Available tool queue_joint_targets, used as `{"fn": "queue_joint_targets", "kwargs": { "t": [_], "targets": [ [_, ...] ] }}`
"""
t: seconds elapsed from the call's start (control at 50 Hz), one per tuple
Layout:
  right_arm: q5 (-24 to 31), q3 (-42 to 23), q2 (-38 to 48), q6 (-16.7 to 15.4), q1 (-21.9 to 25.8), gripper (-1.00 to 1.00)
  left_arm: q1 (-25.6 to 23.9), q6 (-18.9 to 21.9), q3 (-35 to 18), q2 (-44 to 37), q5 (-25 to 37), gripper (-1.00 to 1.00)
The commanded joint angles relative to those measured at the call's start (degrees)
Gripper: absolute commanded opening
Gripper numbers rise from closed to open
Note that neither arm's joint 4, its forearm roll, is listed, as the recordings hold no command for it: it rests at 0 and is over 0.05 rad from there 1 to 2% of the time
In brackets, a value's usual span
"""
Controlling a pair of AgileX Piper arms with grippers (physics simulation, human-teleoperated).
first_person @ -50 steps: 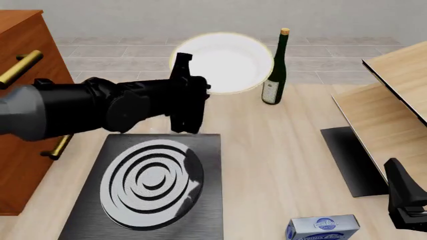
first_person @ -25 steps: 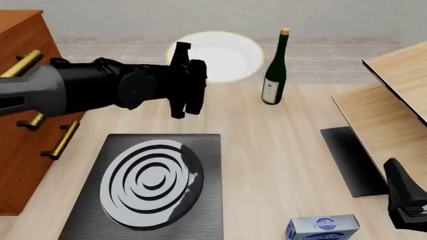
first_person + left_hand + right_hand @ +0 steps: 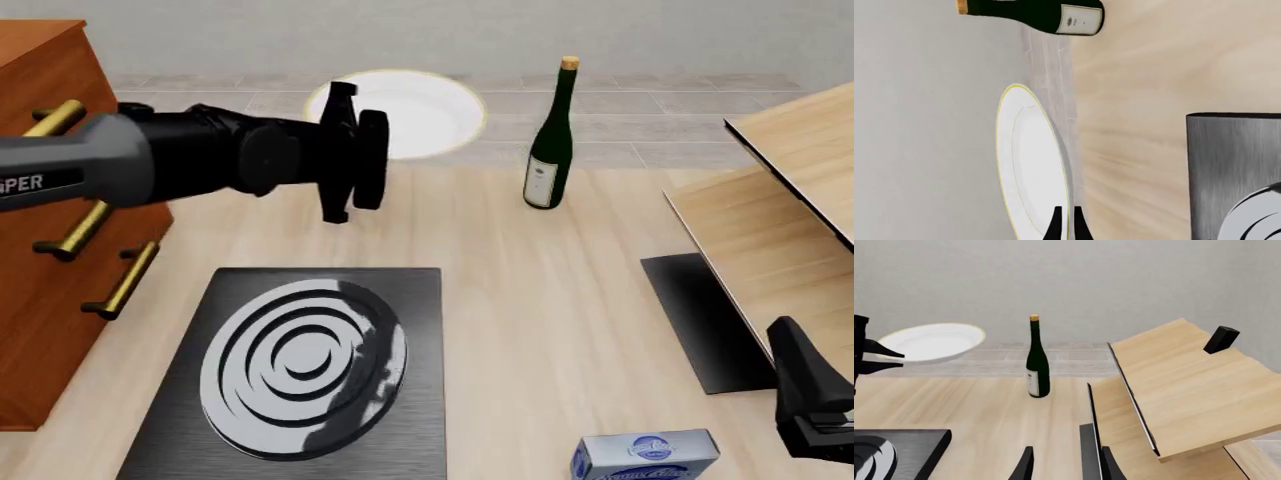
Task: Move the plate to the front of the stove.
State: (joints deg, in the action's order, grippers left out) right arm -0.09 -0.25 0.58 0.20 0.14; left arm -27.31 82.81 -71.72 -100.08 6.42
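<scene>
The white plate [image 3: 416, 112] with its thin gold rim hangs in the air over the table's far edge, beyond the stove [image 3: 307, 370]. My left gripper [image 3: 350, 130] is shut on the plate's left rim. In the left wrist view the fingertips [image 3: 1057, 225] pinch the edge of the plate [image 3: 1031, 165]. The right wrist view shows the plate [image 3: 934, 342] roughly level, well above the wood. The stove is a dark slab with silver rings at the near left. My right gripper [image 3: 1064, 467] is open and holds nothing, low at the near right [image 3: 814, 400].
A dark wine bottle [image 3: 547, 140] stands upright just right of the plate. A brown cabinet [image 3: 54, 250] with brass handles lines the left side. A wooden rack [image 3: 781, 200] and a black mat [image 3: 701, 320] fill the right. A blue box [image 3: 647, 458] lies at the front edge.
My left arm has swung left and farther back, carrying the plate away from the bottle. The right arm has not moved.
</scene>
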Motion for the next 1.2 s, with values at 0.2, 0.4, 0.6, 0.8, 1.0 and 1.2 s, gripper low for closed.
{"fn": "queue_joint_targets", "kwargs": {
  "t": [0.2, 0.4, 0.6, 0.8, 1.0, 1.2],
  "targets": [
    [-0.1, 0.0, 0.3, 0.1, 0.0, 1.0, 4.2, 0.0, -4.3, -3.9, 1.5, -1.0],
    [-0.1, 0.0, 0.3, 0.2, 0.0, 1.0, 5.0, 0.2, -4.0, -5.5, 0.6, -1.0],
    [-0.1, 0.0, 0.3, 0.2, 0.0, 1.0, 5.5, 0.2, -1.6, -7.1, -1.5, -1.0],
    [-0.1, 0.0, 0.4, 0.2, 0.0, 1.0, 6.5, -0.4, -3.3, -8.6, -0.3, -1.0],
    [-0.2, 0.0, 0.5, 0.2, 0.0, 1.0, 7.6, 0.1, -2.6, -9.3, -1.1, -1.0],
    [-0.1, 0.0, 0.4, 0.2, 0.0, 1.0, 7.2, -0.7, -3.7, -10.3, -0.3, -1.0]
  ]
}}
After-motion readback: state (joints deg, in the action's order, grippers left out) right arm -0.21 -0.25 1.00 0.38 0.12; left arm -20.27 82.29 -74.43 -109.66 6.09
